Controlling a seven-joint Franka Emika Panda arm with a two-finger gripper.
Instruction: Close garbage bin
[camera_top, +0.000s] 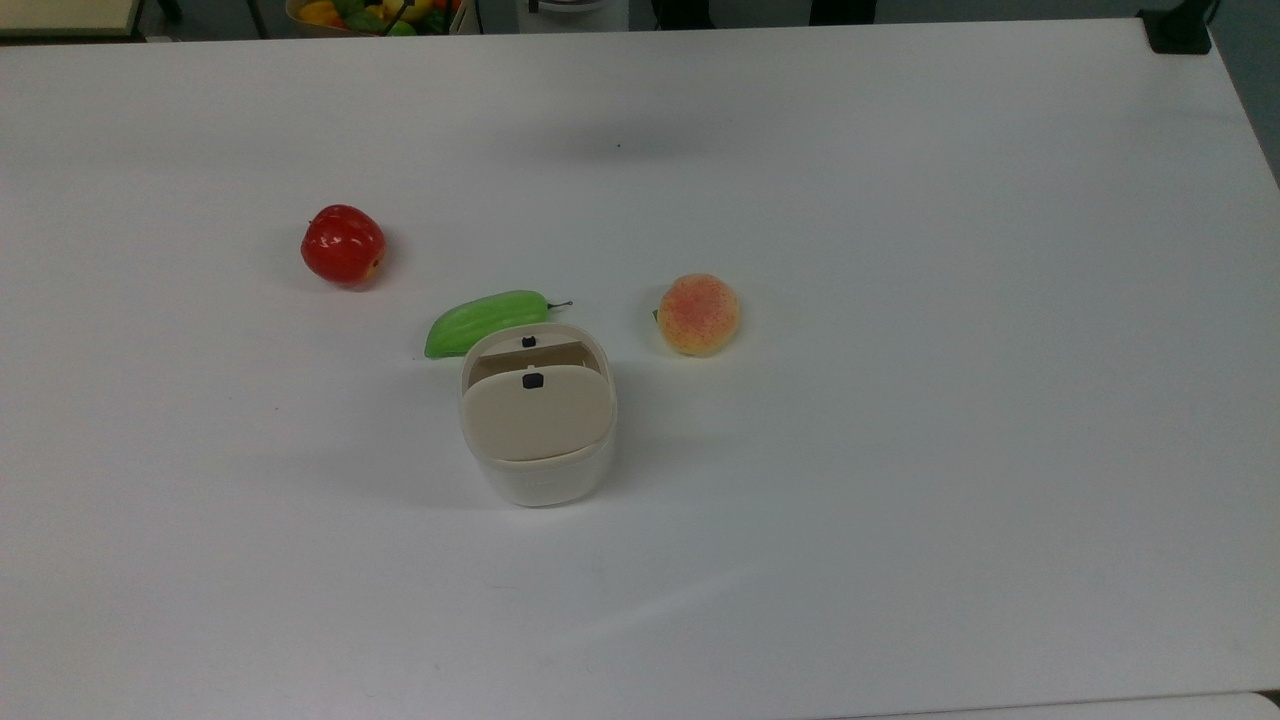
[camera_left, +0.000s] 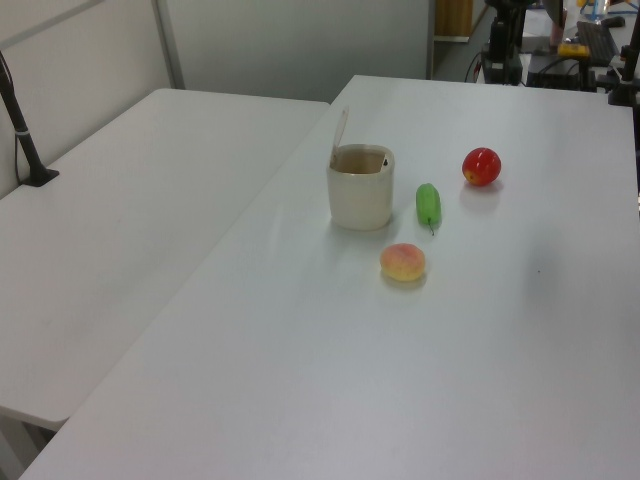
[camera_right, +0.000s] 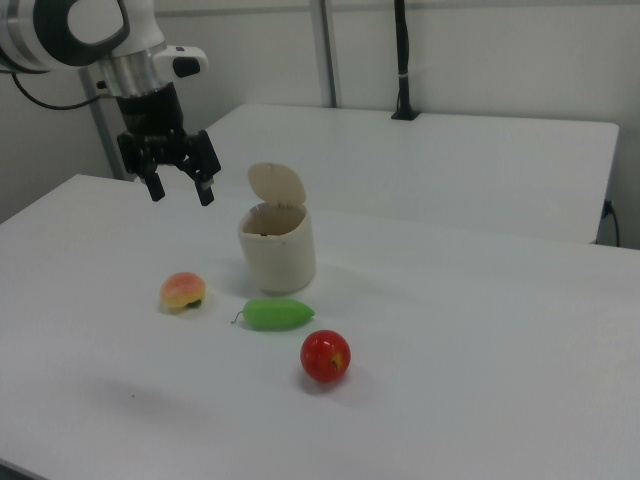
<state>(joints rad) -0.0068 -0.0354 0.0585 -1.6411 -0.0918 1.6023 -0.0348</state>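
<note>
Open garbage bin (camera_top: 537, 420) on white counter (camera_top: 900, 400), lid (camera_top: 537, 412) raised.

Top view: bin near the middle, green cucumber (camera_top: 485, 322) close to its far edge, red apple (camera_top: 343, 244) off to the top view's left, peach (camera_top: 698, 314) to the top view's right. Left view: lid standing upright, cucumber just beside bin, peach nearer the camera. Right view: end effector (camera_right: 180, 187) released, fingers spread, hovering above counter on the right view's left of bin, apart from it.

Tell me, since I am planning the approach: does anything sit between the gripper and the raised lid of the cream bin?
Nothing visible does. In the right view the open gripper hangs in free air to the left of the beige hinged lid; the fruit lies lower, on the table.
</note>
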